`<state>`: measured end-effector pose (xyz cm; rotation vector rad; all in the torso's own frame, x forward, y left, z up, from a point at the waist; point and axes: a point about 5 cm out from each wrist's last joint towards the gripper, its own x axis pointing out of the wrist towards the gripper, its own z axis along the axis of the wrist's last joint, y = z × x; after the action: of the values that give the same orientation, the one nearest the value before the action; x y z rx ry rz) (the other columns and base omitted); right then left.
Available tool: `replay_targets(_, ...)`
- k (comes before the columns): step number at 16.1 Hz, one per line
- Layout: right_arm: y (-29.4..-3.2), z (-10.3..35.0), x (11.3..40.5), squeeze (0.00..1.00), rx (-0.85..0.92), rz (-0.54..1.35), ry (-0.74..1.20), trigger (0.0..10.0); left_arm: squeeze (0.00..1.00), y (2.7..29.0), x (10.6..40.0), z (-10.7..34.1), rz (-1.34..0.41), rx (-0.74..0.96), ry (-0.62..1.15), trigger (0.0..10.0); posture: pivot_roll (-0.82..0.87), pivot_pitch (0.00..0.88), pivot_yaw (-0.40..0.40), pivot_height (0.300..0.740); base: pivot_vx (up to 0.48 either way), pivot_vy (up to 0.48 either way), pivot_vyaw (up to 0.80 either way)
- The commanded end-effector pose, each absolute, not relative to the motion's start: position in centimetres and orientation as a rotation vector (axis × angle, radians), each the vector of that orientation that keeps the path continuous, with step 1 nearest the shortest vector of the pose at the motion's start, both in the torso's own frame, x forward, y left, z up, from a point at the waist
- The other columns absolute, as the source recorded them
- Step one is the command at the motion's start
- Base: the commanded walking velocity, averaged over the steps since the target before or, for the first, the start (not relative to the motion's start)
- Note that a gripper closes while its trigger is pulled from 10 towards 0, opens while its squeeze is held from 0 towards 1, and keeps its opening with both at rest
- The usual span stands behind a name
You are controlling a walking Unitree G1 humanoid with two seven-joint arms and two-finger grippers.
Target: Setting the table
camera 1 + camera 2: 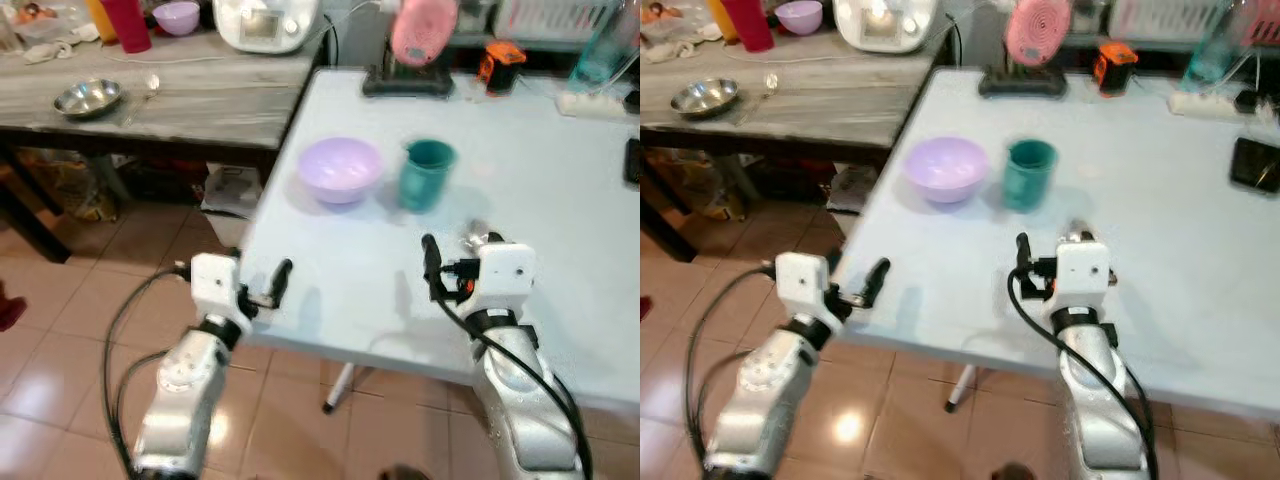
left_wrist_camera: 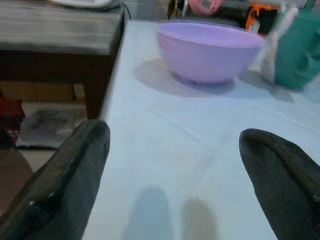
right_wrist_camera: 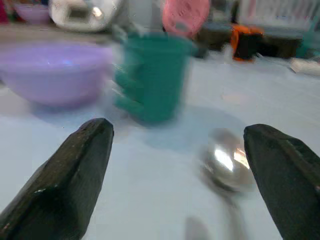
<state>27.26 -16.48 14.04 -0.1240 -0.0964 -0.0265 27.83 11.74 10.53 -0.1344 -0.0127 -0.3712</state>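
I have the pale blue table (image 1: 560, 200) ahead, with the lilac bowl (image 1: 341, 168) beside the teal cup (image 1: 426, 174). The left gripper (image 2: 175, 165) is down at table height and the right gripper (image 3: 175, 170) hovers, both wide open, empty. The spoon (image 3: 227, 162) between my right fingers looks thin, slippery; I'd pinch its handle

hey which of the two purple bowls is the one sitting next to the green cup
The larger lilac bowl on the pale blue table, just left of the green cup. The other purple bowl sits far back on the wooden table.
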Motion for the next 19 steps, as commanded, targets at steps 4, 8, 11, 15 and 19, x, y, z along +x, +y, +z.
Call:
replay_targets(4,-17.1,13.6,27.2,0.0,-0.127,-0.077,-0.051,10.0,0.0,11.1,26.9,10.4,-0.564,-0.058,0.007,10.0,-0.22,0.154,0.054,0.74,0.0,0.0,0.0)
replay_targets(8,-17.4,13.1,27.6,0.0,-0.108,-0.059,0.005,10.0,0.0,10.3,26.6,10.4,-0.679,-0.025,0.009,10.0,-0.23,0.158,0.053,0.74,0.0,0.0,0.0)
replay_targets(11,-17.6,13.4,28.7,0.0,-0.107,-0.042,0.031,10.0,0.0,9.6,26.3,10.9,-0.781,-0.001,-0.008,10.0,-0.24,0.158,0.051,0.74,0.0,0.0,0.0)
replay_targets(15,-18.1,13.2,29.5,0.0,-0.095,-0.065,0.086,10.0,0.0,9.5,26.0,10.8,-0.837,0.018,-0.003,10.0,-0.25,0.162,0.046,0.74,0.0,0.0,0.0)
replay_targets(19,-18.8,12.6,29.7,0.0,-0.062,-0.098,0.144,10.0,0.0,9.4,26.0,10.8,-0.827,-0.008,0.0,10.0,-0.25,0.159,0.046,0.74,0.0,0.0,0.0)
